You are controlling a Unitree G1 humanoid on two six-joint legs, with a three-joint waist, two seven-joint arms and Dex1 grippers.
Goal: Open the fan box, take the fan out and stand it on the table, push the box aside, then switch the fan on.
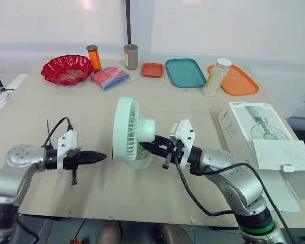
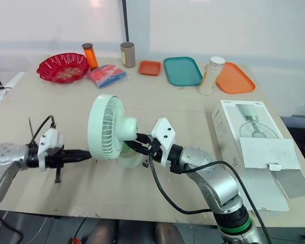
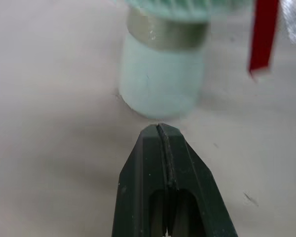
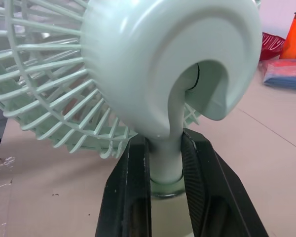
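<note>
The wide beige table (image 1: 51, 117) is seen spread across the scene. At its right side the white fan box (image 1: 244, 132) is laid flat, printed face up, with a flap folded open at its near end; it is kept well apart from the fan.

The pale green fan (image 1: 126, 129) is stood upright on its round base near the middle of the table's front half, its grille turned toward the robot's left.

Along the far edge a row of smaller things is set out: a large orange tray (image 1: 241, 81) at the right, a teal tray (image 1: 185, 72) beside it, then a small orange tray (image 1: 152, 69). A red bowl (image 1: 67, 68) is placed at the far left, and a red and blue packet (image 1: 110, 77) is laid between the bowl and the small tray. A white-capped bottle (image 1: 216, 77) is stood between the teal and large orange trays. A tan cup (image 1: 130, 56) and an orange bottle (image 1: 94, 57) are stood behind the packet.

The right gripper (image 4: 165, 148) is brought in from behind the fan, and the fan's neck, just above the base, is pinched between its two black fingers. The left gripper (image 3: 160, 131) is held low over the table in front of the grille, pointed at the fan's base; its fingers are pressed together with nothing between them, and no contact with the fan is seen.
</note>
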